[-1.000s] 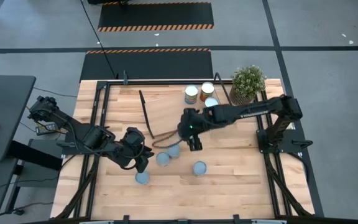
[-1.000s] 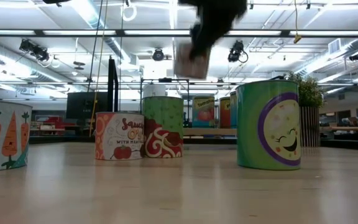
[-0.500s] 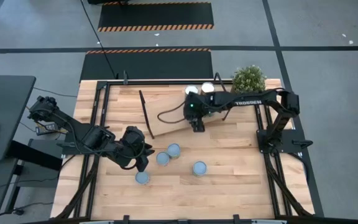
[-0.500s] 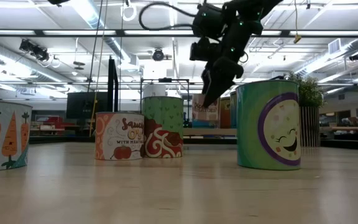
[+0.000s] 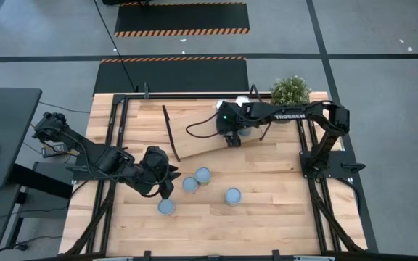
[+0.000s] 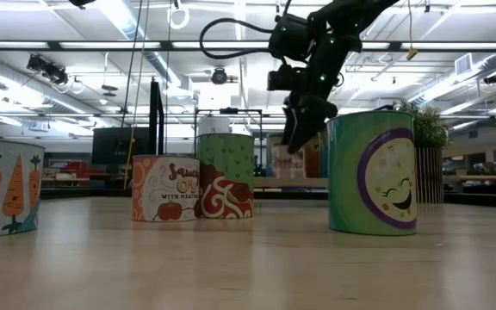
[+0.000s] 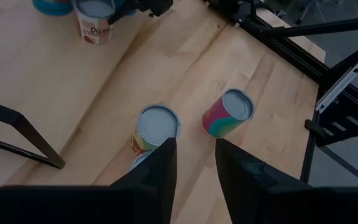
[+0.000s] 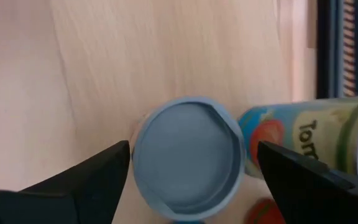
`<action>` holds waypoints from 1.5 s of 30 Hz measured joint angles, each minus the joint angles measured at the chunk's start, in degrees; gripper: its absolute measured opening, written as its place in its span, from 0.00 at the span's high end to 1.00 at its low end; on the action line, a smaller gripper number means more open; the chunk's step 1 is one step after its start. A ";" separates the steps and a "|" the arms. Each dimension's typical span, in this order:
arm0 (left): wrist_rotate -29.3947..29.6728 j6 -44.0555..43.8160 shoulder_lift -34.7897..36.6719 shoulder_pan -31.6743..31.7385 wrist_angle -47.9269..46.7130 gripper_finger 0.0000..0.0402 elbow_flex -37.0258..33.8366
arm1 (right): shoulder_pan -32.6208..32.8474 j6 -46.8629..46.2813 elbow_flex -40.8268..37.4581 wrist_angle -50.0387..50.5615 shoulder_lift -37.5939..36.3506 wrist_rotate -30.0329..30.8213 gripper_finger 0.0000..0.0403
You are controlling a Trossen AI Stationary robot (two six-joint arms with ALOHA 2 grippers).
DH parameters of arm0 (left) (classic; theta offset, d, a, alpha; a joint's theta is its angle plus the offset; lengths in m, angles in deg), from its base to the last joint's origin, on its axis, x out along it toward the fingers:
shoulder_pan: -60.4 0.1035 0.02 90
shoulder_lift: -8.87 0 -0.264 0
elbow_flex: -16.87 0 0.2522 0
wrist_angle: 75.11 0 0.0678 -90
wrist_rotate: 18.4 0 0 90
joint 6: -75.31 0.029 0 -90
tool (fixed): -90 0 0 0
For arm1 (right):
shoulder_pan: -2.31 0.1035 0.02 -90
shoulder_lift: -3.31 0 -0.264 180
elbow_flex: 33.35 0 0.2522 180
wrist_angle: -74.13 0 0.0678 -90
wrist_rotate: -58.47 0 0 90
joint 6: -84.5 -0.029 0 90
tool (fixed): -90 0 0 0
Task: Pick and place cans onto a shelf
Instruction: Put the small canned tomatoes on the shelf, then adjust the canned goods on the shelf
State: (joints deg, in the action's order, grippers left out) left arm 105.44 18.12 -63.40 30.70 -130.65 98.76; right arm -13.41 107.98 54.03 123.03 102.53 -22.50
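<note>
Right gripper [image 5: 232, 138] hangs over the shelf [image 5: 202, 134] at the far side, fingers spread wide around a blue-topped can [image 8: 188, 155], not squeezing it. Left gripper [image 5: 167, 190] waits, fingers apart, near four cans [image 5: 194, 190] on the table.

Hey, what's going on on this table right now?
The right gripper is over the shelf at the table's far side, open, with a blue-topped can between its fingers, next to cans already there. The left gripper waits near the front, open, by four cans still on the table.
</note>
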 joint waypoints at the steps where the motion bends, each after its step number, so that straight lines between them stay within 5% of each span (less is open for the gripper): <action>1: 0.00 0.00 0.00 0.00 0.00 0.71 -0.02 | 0.18 0.45 0.00 0.25 0.00 0.70 0.10; 13: 0.00 -0.02 0.00 0.00 0.00 0.71 0.00 | 2.87 0.53 -0.02 5.55 0.07 11.14 0.12; 32: -0.62 1.49 -0.04 -0.09 -0.30 0.71 -0.01 | 7.34 -0.71 1.38 16.32 -4.82 14.94 0.13; 45: -0.68 2.40 -0.04 -0.07 -0.44 0.71 -0.02 | 8.72 6.75 1.33 16.77 -6.70 18.34 0.13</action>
State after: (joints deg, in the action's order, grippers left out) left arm 104.77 20.53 -63.45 30.63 -131.08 98.75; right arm -4.70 114.74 55.36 139.80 95.82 -4.16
